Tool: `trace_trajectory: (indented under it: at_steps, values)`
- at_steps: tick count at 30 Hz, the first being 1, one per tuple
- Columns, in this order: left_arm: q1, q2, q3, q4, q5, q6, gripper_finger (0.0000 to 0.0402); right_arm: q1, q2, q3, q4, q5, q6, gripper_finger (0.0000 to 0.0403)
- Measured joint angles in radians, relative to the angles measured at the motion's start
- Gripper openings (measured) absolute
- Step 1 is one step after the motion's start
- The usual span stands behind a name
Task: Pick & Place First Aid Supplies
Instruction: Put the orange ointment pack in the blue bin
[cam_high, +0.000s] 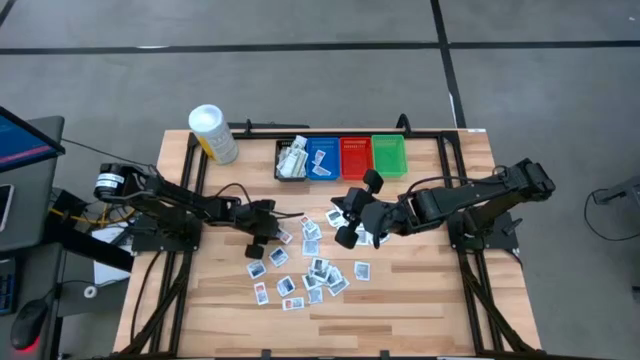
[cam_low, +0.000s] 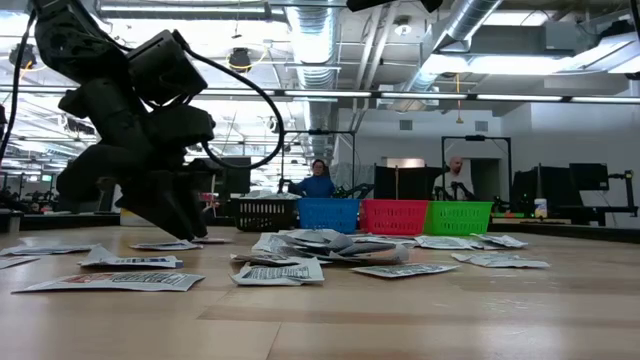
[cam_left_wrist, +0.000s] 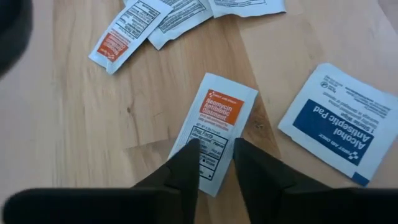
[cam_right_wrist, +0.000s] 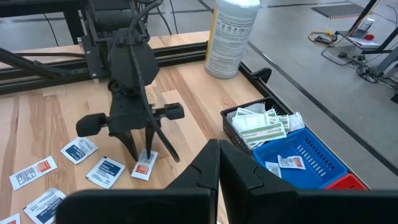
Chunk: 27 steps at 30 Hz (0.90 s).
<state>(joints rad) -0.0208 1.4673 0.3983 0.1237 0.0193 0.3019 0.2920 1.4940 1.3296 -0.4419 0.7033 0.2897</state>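
Both arms are dark, near-black throughout, built of chunky rounded joint housings linked by slimmer matte segments. The left arm (cam_high: 190, 205) carries a round silver-and-black disc with a label at its base end, and black cables loop along its length; from the low view one thick black cable arcs in a wide curve off its blocky wrist housing. Its fingers (cam_left_wrist: 186, 171) are flat, dark brown-black wedges tapering to blunt tips. The right arm (cam_high: 470, 195) has the same black finish, with a short cylindrical handle-like knob jutting from its wrist. Its fingers (cam_right_wrist: 205, 168) are matte black, angular, and faceted toward the tips.
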Motion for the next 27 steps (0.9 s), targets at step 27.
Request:
trace_trajectory:
  at_steps: [27]
  values:
    - [0.001, -0.053, -0.006, -0.002, -0.053, 0.018, 0.0007, 0.001, 0.0, 0.0, 0.0, 0.0, 0.026, 0.0001]
